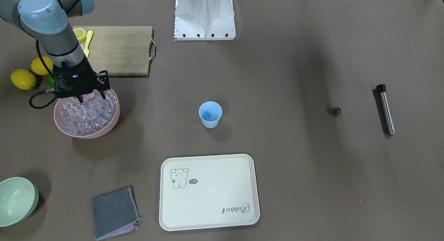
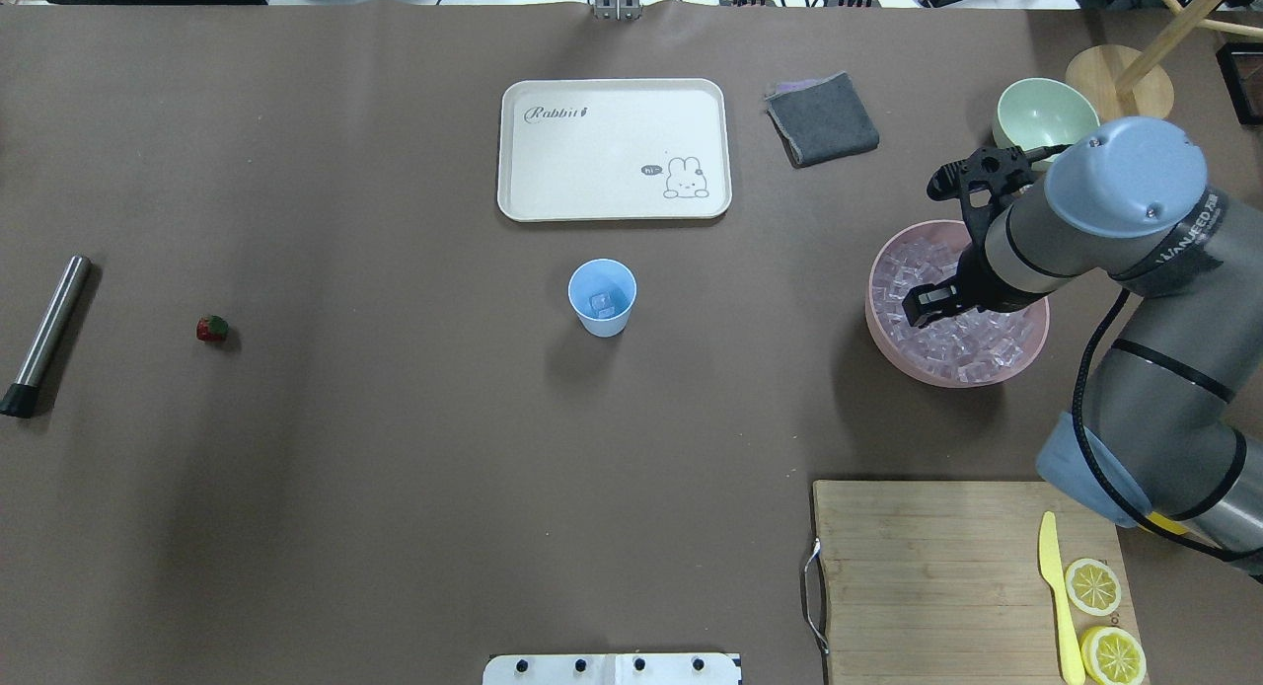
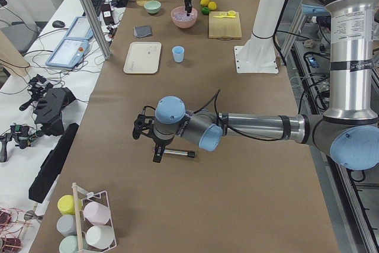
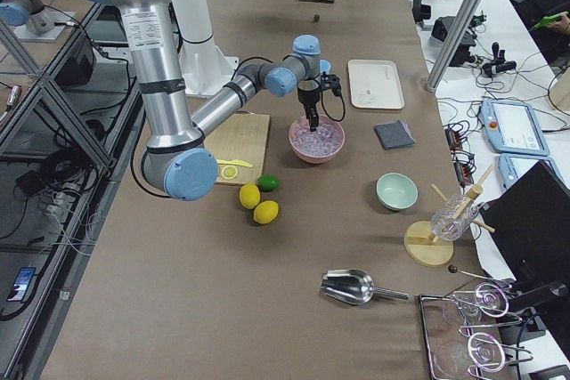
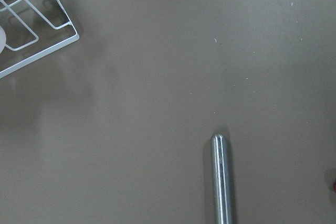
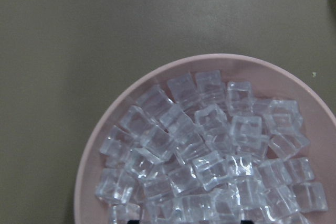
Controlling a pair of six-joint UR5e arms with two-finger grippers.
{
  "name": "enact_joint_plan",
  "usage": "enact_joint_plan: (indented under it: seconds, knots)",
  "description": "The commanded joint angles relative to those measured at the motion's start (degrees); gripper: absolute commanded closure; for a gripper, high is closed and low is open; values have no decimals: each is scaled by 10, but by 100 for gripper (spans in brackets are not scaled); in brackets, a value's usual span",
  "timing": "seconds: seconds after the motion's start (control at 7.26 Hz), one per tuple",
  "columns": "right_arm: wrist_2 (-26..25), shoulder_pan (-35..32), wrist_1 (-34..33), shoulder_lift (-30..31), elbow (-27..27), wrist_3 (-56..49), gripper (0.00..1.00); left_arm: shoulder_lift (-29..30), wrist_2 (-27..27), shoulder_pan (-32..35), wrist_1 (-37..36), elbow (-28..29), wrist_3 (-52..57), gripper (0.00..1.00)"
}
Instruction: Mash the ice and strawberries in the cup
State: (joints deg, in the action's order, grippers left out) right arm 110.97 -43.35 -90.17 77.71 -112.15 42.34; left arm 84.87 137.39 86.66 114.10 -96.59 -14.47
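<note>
Overhead exterior view has the right gripper (image 1: 92,97) down over the pink bowl (image 2: 947,382), and the front view shows its fingers (image 1: 103,93) spread apart with nothing between them, their tips just at the heap of ice (image 6: 210,156). So the step in hand looks like picking up a cube. The cubes lie jumbled and glassy, so the best bet is a single one on top of the pile: straddle its flat faces, close squarely, then lift straight up so its neighbours don't come along.

The cup (image 2: 602,297) stands upright mid-bench, well apart from the bowl, with what looks like one cube in its bottom. The path across is bare bench. The strawberry (image 2: 211,329) lies far over on the robot's left, near the steel muddler (image 2: 44,335).

Over there the left gripper (image 3: 157,153) hangs well above the muddler; whether its fingers are open I cannot tell.

Around the edges are a cream tray (image 2: 612,103) beyond the cup, a grey cloth (image 2: 822,119), a pale green bowl (image 2: 1036,113) and a chopping board (image 2: 918,567) with lemon slices. None sits between bowl and cup. The real risk is a slippery cube popping free mid-carry.
</note>
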Motion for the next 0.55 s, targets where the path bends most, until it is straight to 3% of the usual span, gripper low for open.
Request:
enact_joint_plan:
  seconds: [0.0,0.41]
  knots:
    - [0,0,-4,0,24,0,32,-1,1,0,0,-4,0,3]
    - [1,5,1,-5,45,4,40,-1,0,0,0,-7,0,3]
